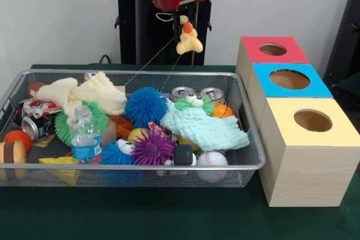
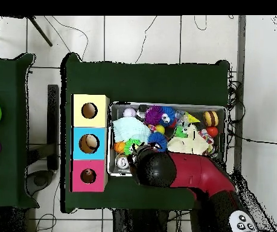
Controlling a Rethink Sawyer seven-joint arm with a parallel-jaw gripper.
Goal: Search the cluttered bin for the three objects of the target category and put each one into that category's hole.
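Observation:
My gripper [image 1: 187, 22] hangs high above the back edge of the bin [image 1: 135, 167] and is shut on a yellow plush duck [image 1: 189, 42] with an orange beak. The duck dangles below the fingers, clear of the clutter. The red-faced box's hole [image 1: 273, 49] lies to the right of the duck at the far end of the box row. In the overhead view the red arm [image 2: 189, 172] covers the gripper and the duck, beside the bin's rim [image 2: 165, 104] and close to the red box's hole [image 2: 89, 176]. No other plush animal shows in the bin.
The bin holds a water bottle [image 1: 85, 133], three cans [image 1: 198, 94], blue [image 1: 145, 107] and purple [image 1: 152, 147] spiky balls, a mint cloth [image 1: 205, 127], a cream cloth [image 1: 84, 95] and a baseball [image 1: 212, 159]. Blue-faced [image 1: 289, 78] and yellow-faced [image 1: 312, 120] boxes stand beside the red one.

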